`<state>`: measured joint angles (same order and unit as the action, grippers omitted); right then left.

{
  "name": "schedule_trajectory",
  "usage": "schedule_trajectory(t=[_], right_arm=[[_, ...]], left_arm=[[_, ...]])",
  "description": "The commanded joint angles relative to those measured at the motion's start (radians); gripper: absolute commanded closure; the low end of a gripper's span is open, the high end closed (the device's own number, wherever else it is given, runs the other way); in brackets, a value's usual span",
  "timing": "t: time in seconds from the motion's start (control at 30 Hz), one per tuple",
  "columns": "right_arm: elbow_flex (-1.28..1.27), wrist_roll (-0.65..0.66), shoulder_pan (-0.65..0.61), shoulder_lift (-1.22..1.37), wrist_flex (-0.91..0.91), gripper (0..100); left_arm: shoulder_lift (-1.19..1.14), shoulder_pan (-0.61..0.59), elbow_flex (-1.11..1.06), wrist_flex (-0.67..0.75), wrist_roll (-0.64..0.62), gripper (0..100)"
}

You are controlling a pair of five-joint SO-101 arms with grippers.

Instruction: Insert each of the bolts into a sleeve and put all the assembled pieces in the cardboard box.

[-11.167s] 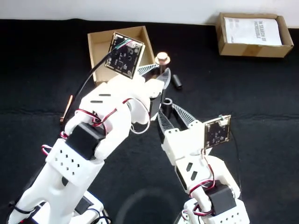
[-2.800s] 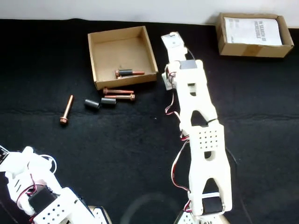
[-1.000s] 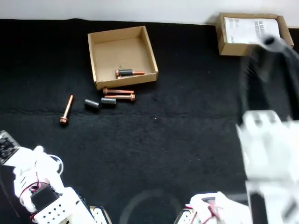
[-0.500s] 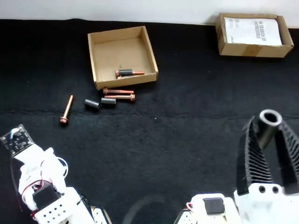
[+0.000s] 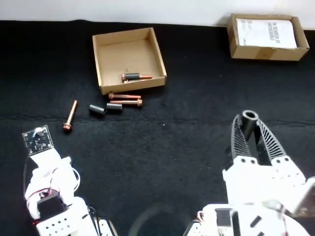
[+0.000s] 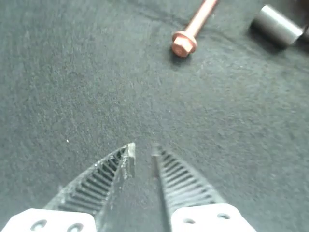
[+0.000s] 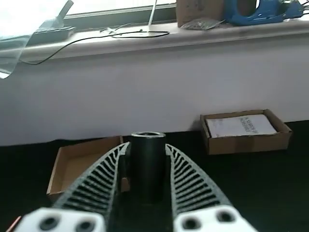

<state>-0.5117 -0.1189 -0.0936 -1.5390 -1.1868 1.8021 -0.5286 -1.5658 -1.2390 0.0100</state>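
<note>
One sleeved bolt (image 5: 136,76) inside the cardboard box (image 5: 125,55), by its near wall

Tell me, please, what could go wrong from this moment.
The right end effector holds the black sleeve upright in the air; a bolt pushed in off-axis might tilt it or knock it out. The lone bolt lies flat on the mat ahead of the left end effector; a poor grasp could roll it away.
</note>
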Motion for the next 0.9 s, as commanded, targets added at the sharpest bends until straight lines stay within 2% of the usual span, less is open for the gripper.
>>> schedule_trajectory(t=[0.0,0.13,0.27,0.43,0.67,0.87], right_arm=[[-0.312,-0.006,0.090,-0.199,0.236,99.1],[-0.478,-0.006,0.179,-0.302,0.300,99.1],[-0.521,-0.006,0.289,-0.291,0.320,99.1],[-0.673,-0.006,0.424,-0.294,0.456,99.1],[-0.906,-0.006,0.547,-0.294,0.765,99.1],[-0.997,-0.006,0.555,-0.294,0.866,99.1]], left_arm=[[0.001,0.030,0.104,-0.046,0.008,86],[-0.001,0.101,0.176,-0.118,0.008,86],[-0.001,0.157,0.194,-0.121,0.008,85],[-0.042,0.183,0.214,-0.121,0.008,85],[-0.437,0.186,0.397,-0.123,0.003,85],[-0.825,0.186,0.622,-0.144,0.002,85]])
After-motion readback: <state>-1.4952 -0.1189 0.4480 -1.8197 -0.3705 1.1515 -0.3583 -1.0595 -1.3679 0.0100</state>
